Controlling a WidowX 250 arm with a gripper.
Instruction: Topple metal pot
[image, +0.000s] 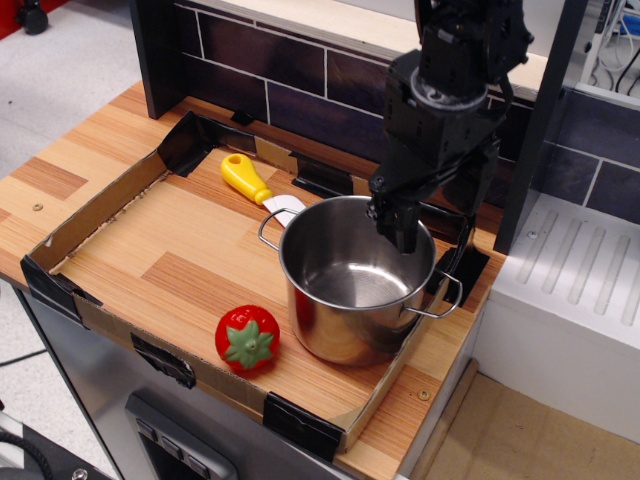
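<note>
The metal pot (345, 300) stands upright at the right end of the cardboard-walled tray (100, 205), shiny, with two wire loop handles. My black gripper (398, 222) hangs over the pot's far right rim, its fingertips reaching just inside the rim. The fingers look close together with nothing between them. The pot is empty inside.
A red toy tomato (246, 337) lies just left of the pot at the tray's front. A yellow-handled utensil (250, 182) lies behind the pot's left side. A dark tiled wall (300, 75) runs along the back. A white drainer (575, 280) sits to the right.
</note>
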